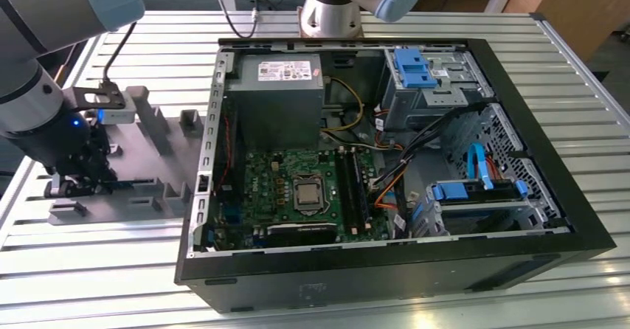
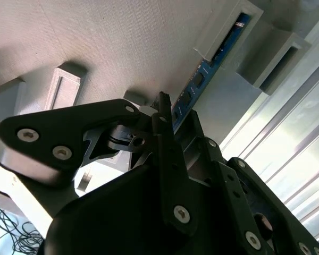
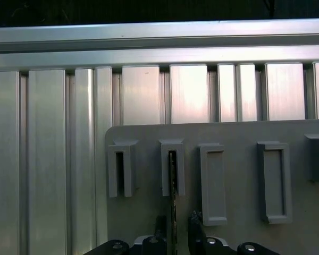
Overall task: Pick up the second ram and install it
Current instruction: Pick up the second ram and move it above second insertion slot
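The fingers (image 3: pixel 195 226) stand narrowly parted, one on each side of the second ram (image 3: pixel 173 180), with a sliver of gap showing between the stick and one finger. Whether the other finger touches the board is hard to make out. In the first wrist view the ram is seen edge-on as a thin dark line, its far end standing in a slotted post of the grey holder tray (image 3: pixel 239 133) and its near end lost between the fingers of the gripper (image 3: pixel 175 226). In the second wrist view the gripper (image 2: pixel 178 114) and its black linkage cover the near part of the stick. The ram's blue face (image 2: pixel 202 79) with dark chips runs from there up into the post.

In the exterior view the gripper (image 1: pixel 74 181) is low over the tray (image 1: pixel 147 196) at that view's left, and the ram shows there as a thin dark strip. The tray lies on a slatted metal desk (image 1: pixel 99 270). Beside it, toward the exterior view's right, the open computer case (image 1: pixel 394 270) lies on its side with the motherboard (image 1: pixel 285 174) exposed. What the long black memory slots (image 1: pixel 350 185) hold cannot be made out.
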